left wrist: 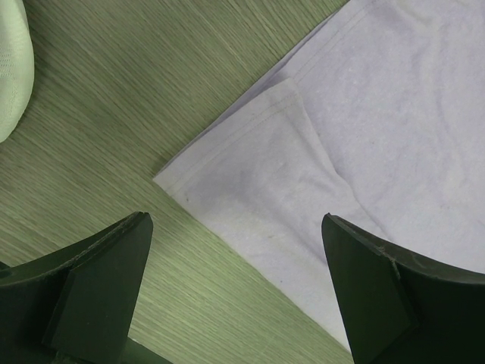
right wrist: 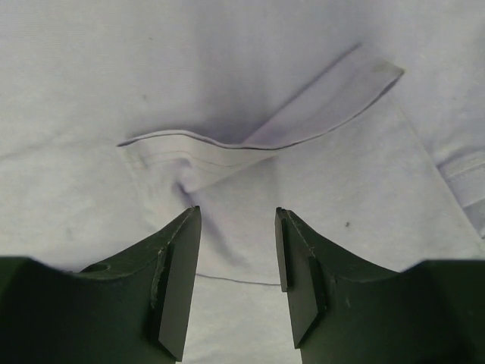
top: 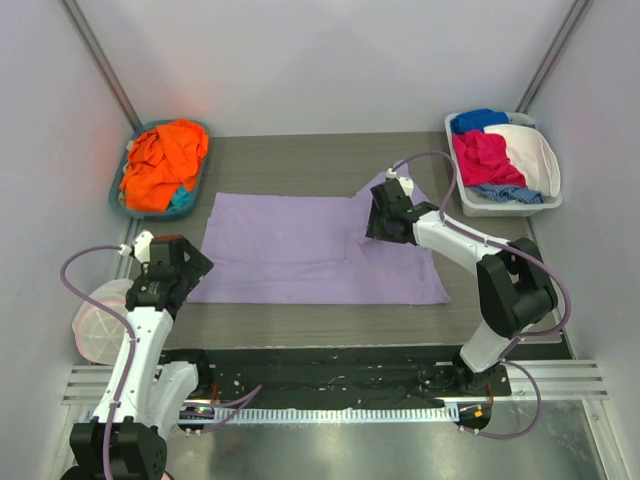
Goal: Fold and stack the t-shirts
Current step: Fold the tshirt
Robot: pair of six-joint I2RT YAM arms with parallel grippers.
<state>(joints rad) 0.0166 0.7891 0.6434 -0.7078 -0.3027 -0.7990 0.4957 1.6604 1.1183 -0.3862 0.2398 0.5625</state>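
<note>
A large lavender t-shirt lies spread flat across the middle of the table. My left gripper hovers by its near left corner, jaws wide open and empty. In the left wrist view that gripper frames the shirt's layered corner. My right gripper is over the shirt's right part. In its wrist view the jaws stand apart with flat cloth beneath and a folded-over hem flap just ahead. An orange t-shirt lies over a teal one in a basket.
The teal basket sits at the back left. A white bin at the back right holds blue, pink and white clothes. A round white pouch with a pink rim lies beside the left arm. Walls enclose the table on three sides.
</note>
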